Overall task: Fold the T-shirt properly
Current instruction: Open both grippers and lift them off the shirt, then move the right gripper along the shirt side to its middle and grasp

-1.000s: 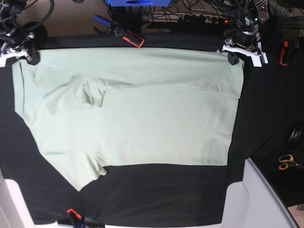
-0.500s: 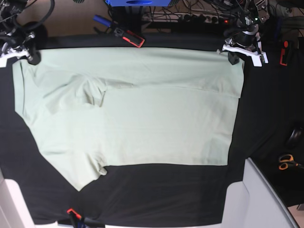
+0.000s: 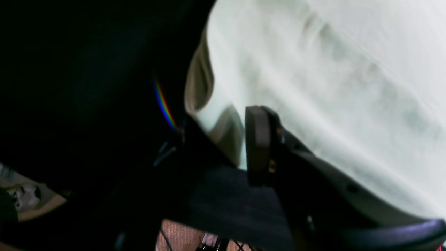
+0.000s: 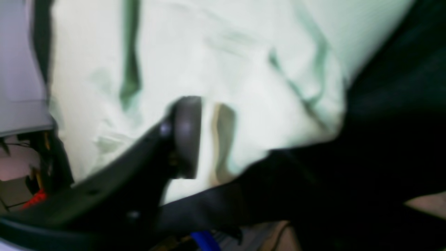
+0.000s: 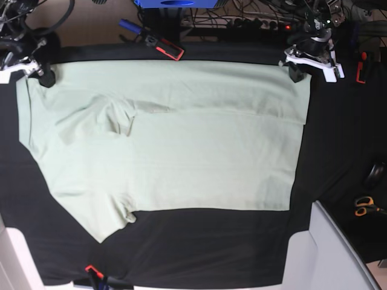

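While half a sec. ago both pairs of fingers were closed on the far corners of the T-shirt (image 5: 181, 151), now they stood apart. The left fingers (image 3: 258, 146) showed a clear gap w. the cloth corner lying loose in it, not pinched. The right fingers (image 4: 188, 136) were also parted over their corner, though that view was blurred. In the base view both had shifted only a little from the earlier frame, and the shirt kept almost the same outline.

The T-shirt lay spread flat on the black tablecloth (image 5: 199, 248) of the worktop, near its far edge. Its long axis ran left to right in the base view: the straight hem was at the right side and the shoulder end at the left. One sleeve pointed to the near-left, and the other was folded in on the body.

Orange scissors (image 5: 364, 206) lay well apart at the right.
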Tool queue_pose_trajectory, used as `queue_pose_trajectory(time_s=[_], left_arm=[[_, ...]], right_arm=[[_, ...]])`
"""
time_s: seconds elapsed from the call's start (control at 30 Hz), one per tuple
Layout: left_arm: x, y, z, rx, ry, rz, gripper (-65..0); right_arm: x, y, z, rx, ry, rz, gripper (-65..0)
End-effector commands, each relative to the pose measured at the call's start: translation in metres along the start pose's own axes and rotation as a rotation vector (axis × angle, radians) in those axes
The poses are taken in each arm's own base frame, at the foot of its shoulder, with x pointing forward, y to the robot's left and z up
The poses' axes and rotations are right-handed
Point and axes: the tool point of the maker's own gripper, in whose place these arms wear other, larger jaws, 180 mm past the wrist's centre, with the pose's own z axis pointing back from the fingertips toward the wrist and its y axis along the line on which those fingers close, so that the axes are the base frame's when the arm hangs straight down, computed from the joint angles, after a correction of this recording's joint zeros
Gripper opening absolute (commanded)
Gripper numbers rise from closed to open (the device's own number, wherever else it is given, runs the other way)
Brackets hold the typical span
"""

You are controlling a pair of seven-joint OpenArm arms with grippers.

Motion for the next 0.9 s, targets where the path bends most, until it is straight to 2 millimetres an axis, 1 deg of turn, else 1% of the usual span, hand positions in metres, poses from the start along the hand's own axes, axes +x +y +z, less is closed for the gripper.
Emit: queue_pose_trajectory(time_s=[0.0, 0.03, 0.07, 0.1, 0.17, 0.27, 0.3, 0.37, 0.43, 0.47, 0.53, 0.6, 0.63, 0.67, 0.7, 0.73, 0.77, 0.8, 0.83, 0.87], left_arm=[[-0.006, 0.027, 0.009, 0.080, 0.032, -0.009, -41.8], [-0.003, 0.036, 0.013, 0.102, 0.023, -0.002, -41.8], [0.000, 0.044, 0.016, 0.121, 0.014, 0.002, -41.8], [0.001, 0.053, 0.020, 0.143, 0.009, 0.008, -41.8], [0.009, 0.070, 0.028, 0.185, -0.014, 0.019, -41.7], [0.023, 0.094, 0.037, 0.238, -0.046, 0.017, -41.7], [0.025, 0.100, 0.040, 0.250, -0.047, 0.011, -41.7], [0.042, 0.103, 0.046, 0.255, -0.087, -0.007, -41.7], [0.058, 0.096, 0.053, 0.245, -0.124, -0.042, -41.8], [0.068, 0.088, 0.057, 0.227, -0.149, -0.063, -41.8], [0.091, 0.069, 0.065, 0.195, -0.216, -0.096, -42.5], [0.110, 0.047, 0.074, 0.168, -0.284, -0.108, -43.0], [0.119, 0.036, 0.076, 0.152, -0.315, -0.110, -45.9], [0.122, 0.026, 0.076, 0.130, -0.328, -0.111, -51.1], [0.125, 0.011, 0.070, 0.094, -0.335, -0.111, -58.3], [0.126, -0.003, 0.064, 0.055, -0.335, -0.118, -65.0], [0.125, -0.018, 0.055, 0.013, -0.327, -0.127, -65.0], [0.121, -0.027, 0.048, -0.017, -0.311, -0.132, -65.0], [0.114, -0.039, 0.039, -0.053, -0.288, -0.137, -65.0], [0.108, -0.048, 0.031, -0.080, -0.268, -0.139, -65.0]], right_arm=[[-0.012, -0.022, 0.009, -0.093, 0.070, -0.001, -30.3], [-0.014, -0.025, 0.012, -0.100, 0.060, -0.019, -26.0], [-0.016, -0.029, 0.016, -0.110, 0.048, -0.038, -22.9], [-0.013, -0.032, 0.021, -0.120, 0.035, -0.038, -21.8], [-0.003, -0.032, 0.029, -0.132, 0.009, -0.008, -21.6], [0.012, -0.030, 0.047, -0.160, -0.029, 0.062, -21.6], [0.018, -0.027, 0.052, -0.165, -0.043, 0.089, -21.6], [0.027, -0.021, 0.061, -0.174, -0.067, 0.137, -21.6], [0.040, -0.010, 0.066, -0.172, -0.096, 0.191, -21.6], [0.046, -0.004, 0.070, -0.173, -0.110, 0.222, -21.6], [0.054, 0.010, 0.073, -0.167, -0.110, 0.282, -21.6], [0.059, 0.033, 0.069, -0.138, -0.088, 0.369, -21.8], [0.065, 0.047, 0.067, -0.121, -0.078, 0.429, -22.9], [0.066, 0.059, 0.063, -0.100, -0.063, 0.477, -25.7], [0.064, 0.071, 0.057, -0.072, -0.043, 0.520, -30.2], [0.059, 0.081, 0.049, -0.042, -0.012, 0.557, -36.1], [0.056, 0.094, 0.039, -0.006, 0.015, 0.597, -43.7], [0.050, 0.103, 0.031, 0.022, 0.046, 0.625, -51.2], [0.040, 0.111, 0.021, 0.054, 0.089, 0.649, -60.2], [0.032, 0.116, 0.014, 0.077, 0.117, 0.663, -65.0]])
